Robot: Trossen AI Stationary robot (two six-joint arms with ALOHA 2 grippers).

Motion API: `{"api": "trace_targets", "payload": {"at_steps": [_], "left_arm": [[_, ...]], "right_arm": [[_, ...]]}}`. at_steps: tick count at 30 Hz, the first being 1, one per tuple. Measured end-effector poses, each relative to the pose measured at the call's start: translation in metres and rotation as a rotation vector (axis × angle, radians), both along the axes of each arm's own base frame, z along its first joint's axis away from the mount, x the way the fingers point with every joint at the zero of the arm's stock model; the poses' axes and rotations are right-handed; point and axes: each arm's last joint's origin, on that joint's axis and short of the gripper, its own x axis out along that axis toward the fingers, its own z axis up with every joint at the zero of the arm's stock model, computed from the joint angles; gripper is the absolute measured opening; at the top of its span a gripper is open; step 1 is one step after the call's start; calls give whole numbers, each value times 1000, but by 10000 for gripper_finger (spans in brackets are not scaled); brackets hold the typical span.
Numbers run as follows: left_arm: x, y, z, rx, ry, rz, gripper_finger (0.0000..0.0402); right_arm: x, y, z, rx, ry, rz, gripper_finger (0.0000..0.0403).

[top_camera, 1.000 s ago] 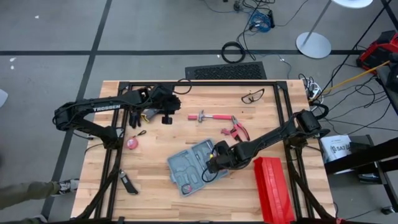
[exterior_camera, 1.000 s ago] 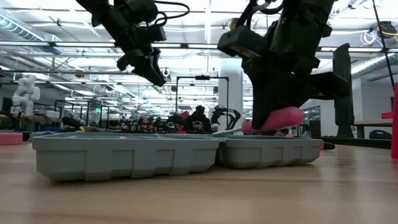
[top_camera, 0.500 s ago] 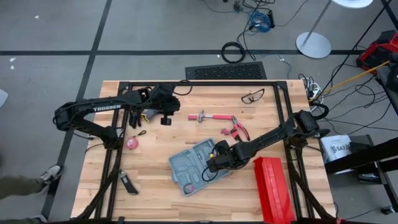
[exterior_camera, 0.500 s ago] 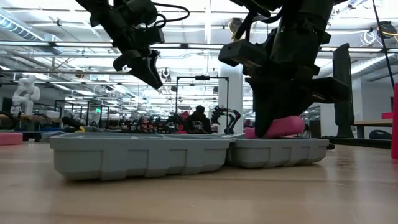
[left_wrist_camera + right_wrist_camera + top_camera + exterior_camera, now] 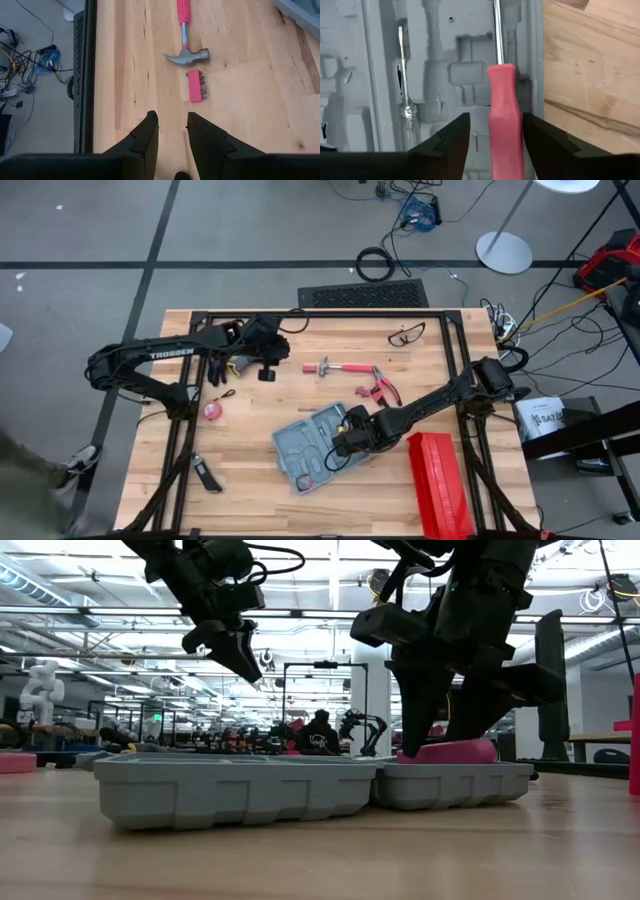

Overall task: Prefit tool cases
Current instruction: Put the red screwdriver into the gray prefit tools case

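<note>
The open tool case (image 5: 312, 446) lies flat on the wooden table (image 5: 250, 480), near its middle and toward the front, and the right gripper (image 5: 345, 442) hangs low over the case's right-hand half. Its fingers (image 5: 451, 137) stand apart on either side of a pink-handled screwdriver (image 5: 504, 112) that lies in the case, with a gap showing on each side of the handle. The left gripper (image 5: 268, 370) hangs raised over the back left of the table, well apart from the case, its fingers (image 5: 148, 131) slightly parted and empty, with a pink-handled hammer (image 5: 185, 35) and a pink bit holder (image 5: 195, 85) ahead of it.
</note>
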Motion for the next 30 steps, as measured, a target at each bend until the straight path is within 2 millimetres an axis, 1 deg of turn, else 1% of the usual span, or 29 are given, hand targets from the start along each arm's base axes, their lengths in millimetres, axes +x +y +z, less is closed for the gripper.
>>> {"api": "trace_targets", "payload": {"at_steps": [5, 14, 19, 24, 28, 30], "left_arm": [[0, 0, 0, 0, 0, 0, 109], [0, 0, 0, 0, -1, 1, 109], [0, 0, 0, 0, -1, 1, 109], [0, 0, 0, 0, -2, 1, 109], [0, 0, 0, -1, -3, 3, 109], [0, 0, 0, -1, -2, 3, 109]], "right_arm": [[-1, 0, 5, 3, -15, 1, 151], [-6, -4, 22, -15, -44, 7, 64], [-7, -7, 25, -61, -52, 29, 31], [3, -21, 27, -160, -111, 70, 4], [21, -31, 24, -208, -204, 130, 1], [27, -34, 18, -225, -214, 152, 1]]}}
